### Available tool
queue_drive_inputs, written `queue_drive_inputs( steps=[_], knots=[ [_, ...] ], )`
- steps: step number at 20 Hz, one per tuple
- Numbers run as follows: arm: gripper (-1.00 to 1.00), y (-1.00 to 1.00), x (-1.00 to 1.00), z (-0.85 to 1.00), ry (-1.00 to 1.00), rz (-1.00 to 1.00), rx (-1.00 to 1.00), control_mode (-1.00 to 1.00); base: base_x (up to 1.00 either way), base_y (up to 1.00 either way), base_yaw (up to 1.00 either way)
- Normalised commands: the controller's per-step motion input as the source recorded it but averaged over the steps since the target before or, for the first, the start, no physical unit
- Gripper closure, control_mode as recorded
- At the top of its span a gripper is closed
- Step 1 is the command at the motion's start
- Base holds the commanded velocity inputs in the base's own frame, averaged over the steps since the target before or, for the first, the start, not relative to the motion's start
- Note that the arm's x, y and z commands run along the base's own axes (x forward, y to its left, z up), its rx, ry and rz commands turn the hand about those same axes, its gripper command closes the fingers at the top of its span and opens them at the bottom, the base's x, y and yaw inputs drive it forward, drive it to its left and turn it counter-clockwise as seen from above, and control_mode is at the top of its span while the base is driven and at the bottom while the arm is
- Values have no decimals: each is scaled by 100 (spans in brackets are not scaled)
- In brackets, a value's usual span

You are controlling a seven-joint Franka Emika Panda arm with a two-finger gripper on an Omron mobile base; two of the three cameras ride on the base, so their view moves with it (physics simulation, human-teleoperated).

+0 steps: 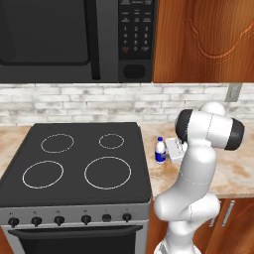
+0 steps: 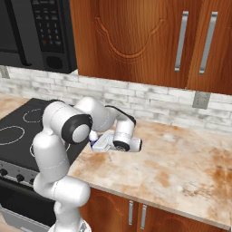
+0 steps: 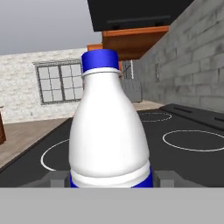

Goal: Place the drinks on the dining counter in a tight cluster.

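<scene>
One of the drinks, a white bottle (image 3: 109,127) with a blue cap and a blue label, stands upright on the marbled worktop just right of the stove. In the left base view the bottle (image 1: 160,150) is beside the stove's right edge. My gripper (image 3: 110,179) reaches in level from the right, and its two dark fingertips (image 3: 54,177) press against the bottle's lower sides. From the right base view the hand (image 2: 97,143) hides most of the bottle. The dining counter is out of view.
A black stove (image 1: 74,163) with four rings lies left of the bottle. A microwave (image 1: 74,39) hangs above it. The marbled worktop (image 2: 181,163) stretches to the right, backed by a white brick wall (image 2: 149,97) with wooden cabinets (image 2: 136,41) above.
</scene>
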Motion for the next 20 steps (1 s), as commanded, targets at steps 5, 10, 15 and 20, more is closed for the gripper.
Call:
queue_drive_inputs(
  steps=[5, 10, 15, 20],
  knots=[
    [100, -22, -12, 28, 0, -1, 3, -100, 0, 0, 0],
    [100, -14, -81, 93, -4, -8, 7, -100, 0, 0, 0],
    [100, 0, -88, 95, -3, -2, 6, -100, 0, 0, 0],
    [100, 0, -77, 100, 0, -1, 0, -100, 0, 0, 0]
  ],
)
